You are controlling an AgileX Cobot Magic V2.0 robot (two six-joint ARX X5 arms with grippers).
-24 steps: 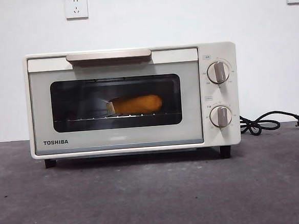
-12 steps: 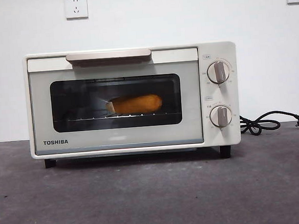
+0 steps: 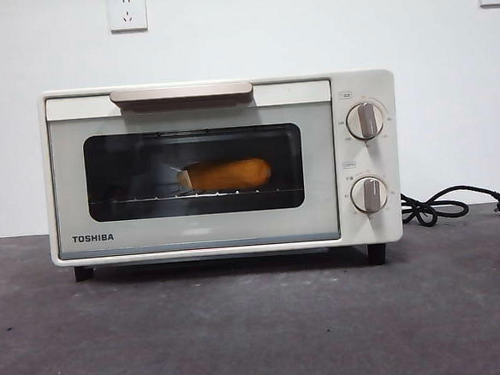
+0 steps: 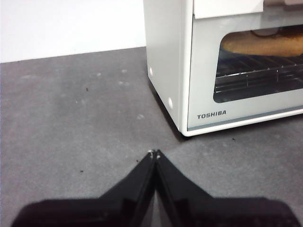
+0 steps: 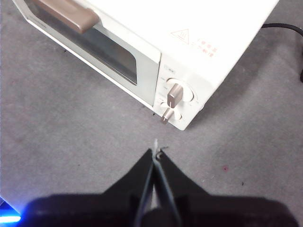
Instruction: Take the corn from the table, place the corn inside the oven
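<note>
Corn [image 3: 226, 174] already lies on the rack inside the TOSHIBA oven [image 3: 364, 158] with its door shut, so you have nothing left: left gripper [image 4: 154, 153] and right gripper [image 5: 155, 152] hang closed, empty, above the surface [image 3: 260, 324].

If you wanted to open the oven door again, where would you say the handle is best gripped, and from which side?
Probably the middle of the bar handle, approached from the front and slightly above. It runs level across the top of the door of the oven and stands clear of the panel, so a claw could close over and under it. Both claws are shut now, away from it.
</note>
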